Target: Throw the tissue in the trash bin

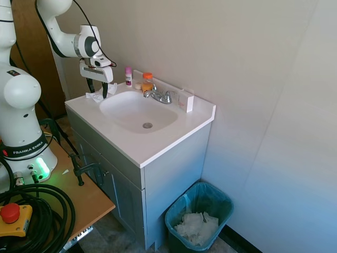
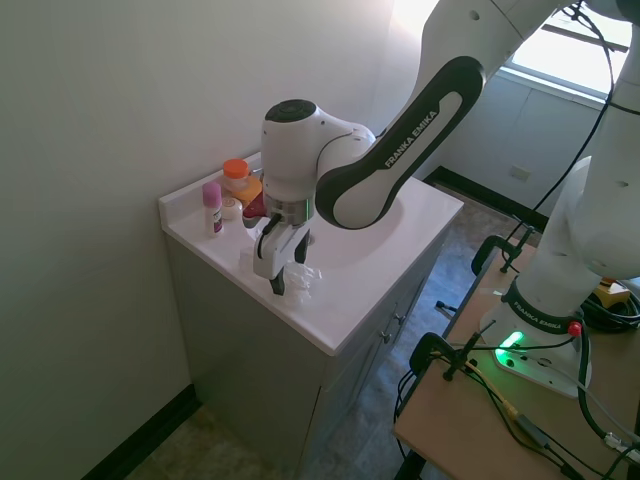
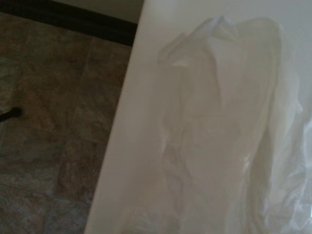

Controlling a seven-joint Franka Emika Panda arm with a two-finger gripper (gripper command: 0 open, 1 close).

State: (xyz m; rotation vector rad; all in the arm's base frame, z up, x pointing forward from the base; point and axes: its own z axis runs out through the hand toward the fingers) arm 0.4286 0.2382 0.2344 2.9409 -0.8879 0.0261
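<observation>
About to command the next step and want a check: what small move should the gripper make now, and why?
Probably close the fingers. The gripper is down at the counter with the tissue lying between its open fingers near the vanity's corner, and the trash bin sits on the floor on the far side, so the wad needs securing first.

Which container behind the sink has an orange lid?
The squat jar beside the faucet; the slimmer bottle left of it is pink-capped.

We see the sink vanity [image 1: 158, 139] from high on opposite ends (both share its countertop); the wrist camera hovers close above its edge.
</observation>
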